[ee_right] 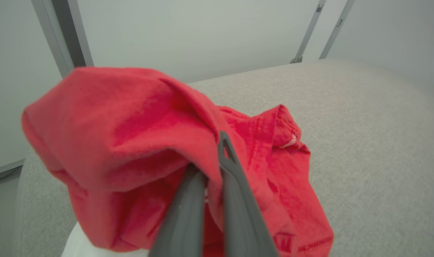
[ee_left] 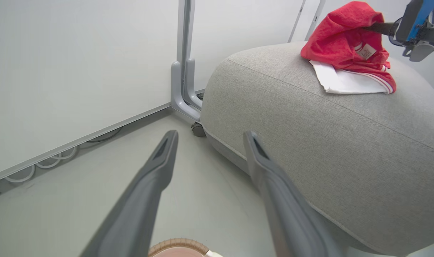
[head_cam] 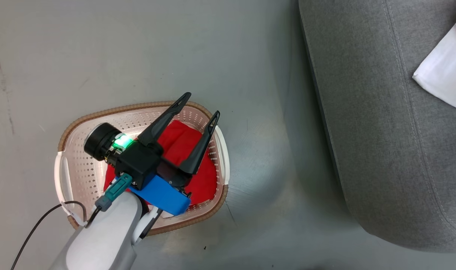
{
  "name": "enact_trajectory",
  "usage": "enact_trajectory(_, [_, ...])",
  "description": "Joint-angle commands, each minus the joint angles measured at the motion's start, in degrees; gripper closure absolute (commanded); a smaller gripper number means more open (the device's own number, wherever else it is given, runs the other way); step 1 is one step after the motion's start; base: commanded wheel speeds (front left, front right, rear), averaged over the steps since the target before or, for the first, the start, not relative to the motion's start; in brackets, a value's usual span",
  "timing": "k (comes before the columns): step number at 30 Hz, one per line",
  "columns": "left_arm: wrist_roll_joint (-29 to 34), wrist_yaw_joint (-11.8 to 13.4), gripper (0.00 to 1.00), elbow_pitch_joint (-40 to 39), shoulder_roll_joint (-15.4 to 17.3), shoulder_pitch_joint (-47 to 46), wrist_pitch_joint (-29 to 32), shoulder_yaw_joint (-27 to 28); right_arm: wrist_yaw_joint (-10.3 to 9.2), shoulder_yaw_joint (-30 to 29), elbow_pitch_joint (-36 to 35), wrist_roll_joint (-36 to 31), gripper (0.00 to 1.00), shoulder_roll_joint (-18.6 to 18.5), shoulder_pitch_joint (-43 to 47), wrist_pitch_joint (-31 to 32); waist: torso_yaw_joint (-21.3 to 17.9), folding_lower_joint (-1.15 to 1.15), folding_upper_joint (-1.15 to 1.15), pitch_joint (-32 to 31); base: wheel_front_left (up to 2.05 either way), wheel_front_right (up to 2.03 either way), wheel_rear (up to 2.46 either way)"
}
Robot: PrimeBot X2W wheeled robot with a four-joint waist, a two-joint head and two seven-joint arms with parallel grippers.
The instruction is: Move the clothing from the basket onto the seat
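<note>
My left gripper [head_cam: 201,105]: I am holding it spread wide and empty, hovering over the basket [head_cam: 137,107] with the fingers pointing toward its far rim.
My right gripper [ee_right: 209,157]: I am pinching it tight on a fold of the red garment [ee_right: 131,125] above the seat [ee_right: 363,125].
On the seat: the pinched garment is draping down onto the grey cushion. Its white panel [ee_left: 342,82] is lying flat on the fabric, and only the gripped fold is standing raised.
In the basket: a second red piece [head_cam: 182,142] is lying on the bottom, directly beneath my left gripper and showing between its two fingers.
Basket position: it is standing on the floor [head_cam: 100,56], apart from the seat and on my left of it.
Deciding relation: the second red piece is lying straight below my left gripper and well apart from my right gripper. I am judging the left arm the nearer, with a plain descent as its approach.
Long axis: the crumpled piece is showing none that I can tell.
</note>
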Motion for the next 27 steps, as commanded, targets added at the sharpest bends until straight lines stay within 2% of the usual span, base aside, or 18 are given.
enact_trajectory(1, [-0.02, -0.23, 0.00, 0.08, 0.47, -0.39, -0.17, 0.21, -0.06, -0.22, 0.62, -0.69, 1.00, 0.17, 0.39, -0.75, -0.10, -0.01, 0.00, -0.24, 0.00, 0.00, 0.00])
enact_trajectory(6, [-0.34, -0.23, 0.00, 0.69, 0.42, 0.12, -0.17, 0.69, -0.06, 0.26, 1.89, -1.29, 0.98, 0.18, 0.70, -2.38, -0.37, -0.01, 0.00, -1.51, 0.00, 0.00, 0.00])
enact_trajectory(8, [-0.36, -0.23, 0.00, 0.99, 0.10, 0.16, -0.17, 0.55, -0.06, 0.40, 2.18, -1.58, 0.56, 0.21, 1.17, -3.03, -0.28, -0.01, 0.00, -2.32, 0.00, 0.00, 0.00])
enact_trajectory(9, [-0.47, -0.23, 0.00, 1.12, -0.23, 0.15, -0.17, 0.44, -0.06, 0.61, 2.36, -1.75, 0.20, 0.33, 1.50, -3.27, -0.14, -0.01, 0.00, -2.88, 0.00, 0.00, 0.00])
enact_trajectory(10, [-0.67, -0.23, 0.00, 1.29, -0.59, 0.22, -0.17, 0.38, -0.06, 0.73, 2.50, -1.87, 0.00, 0.31, 1.85, -3.52, 0.06, -0.01, 0.00, -3.55, 0.00, 0.00, 0.00])
enact_trajectory(19, [-2.23, -0.23, 0.00, 3.50, -4.50, 5.23, -0.17, 2.22, -0.06, 5.18, 1.48, -2.01, 0.00, 0.94, 10.19, -4.11, 3.45, -0.01, 0.00, -14.72, 0.00, 0.00, 0.00])
enact_trajectory(27, [-2.65, -0.23, 0.00, 4.98, -6.48, 13.17, -0.17, 6.73, -0.06, 9.60, -7.89, -0.50, 0.00, 3.19, 22.00, -3.08, 6.37, -0.01, 0.00, -24.55, 0.00, 0.00, 0.00])
